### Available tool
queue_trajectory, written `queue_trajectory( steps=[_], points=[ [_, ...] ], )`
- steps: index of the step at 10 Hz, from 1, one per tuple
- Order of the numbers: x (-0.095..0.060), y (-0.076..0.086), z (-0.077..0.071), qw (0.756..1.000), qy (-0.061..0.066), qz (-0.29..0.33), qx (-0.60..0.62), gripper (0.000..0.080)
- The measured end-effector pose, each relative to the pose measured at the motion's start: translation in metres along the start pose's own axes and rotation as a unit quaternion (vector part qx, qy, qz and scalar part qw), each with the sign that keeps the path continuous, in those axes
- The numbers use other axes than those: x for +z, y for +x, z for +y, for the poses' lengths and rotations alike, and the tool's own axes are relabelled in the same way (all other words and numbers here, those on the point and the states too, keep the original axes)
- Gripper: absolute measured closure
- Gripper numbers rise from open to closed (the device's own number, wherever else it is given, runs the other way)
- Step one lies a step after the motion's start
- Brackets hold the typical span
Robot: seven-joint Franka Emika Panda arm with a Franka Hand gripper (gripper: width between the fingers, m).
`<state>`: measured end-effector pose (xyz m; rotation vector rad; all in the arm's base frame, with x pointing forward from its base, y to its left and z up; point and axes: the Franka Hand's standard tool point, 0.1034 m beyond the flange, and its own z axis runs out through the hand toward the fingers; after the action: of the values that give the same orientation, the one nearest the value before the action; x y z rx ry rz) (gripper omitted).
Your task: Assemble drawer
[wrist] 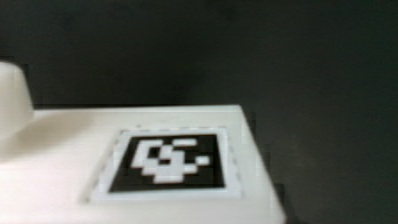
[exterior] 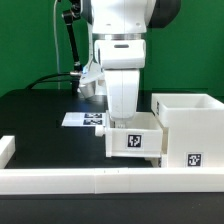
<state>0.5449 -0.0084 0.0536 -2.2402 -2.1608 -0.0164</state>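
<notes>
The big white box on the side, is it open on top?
Open. The exterior view shows the big white box with bare top edges and a hollow behind them, no lid.

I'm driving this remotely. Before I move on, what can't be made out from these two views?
- Gripper: fingertips hidden in the exterior view inside the small drawer box; absent from the wrist view, so open or shut is unknown.
- Marker board: partly covered by the small drawer box in the exterior view.
- Larger box: cut off by the exterior view's right edge.
- Tag: blurred in the wrist view.
</notes>
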Motion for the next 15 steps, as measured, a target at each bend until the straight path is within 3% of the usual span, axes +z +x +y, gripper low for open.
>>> queue_trajectory(
  steps=[5, 10, 11, 15],
  points=[
    [-0.007, -0.003, 0.002, 1.000, -0.002, -0.002, 0.001, 0.0755],
    [-0.004, -0.003, 0.000, 1.000, 0.000, -0.002, 0.001, 0.0755],
    [-0.003, 0.000, 0.001, 1.000, -0.013, 0.001, 0.000, 0.0755],
    [-0.004, 0.009, 0.001, 1.000, -0.006, 0.001, 0.000, 0.0755]
  ],
)
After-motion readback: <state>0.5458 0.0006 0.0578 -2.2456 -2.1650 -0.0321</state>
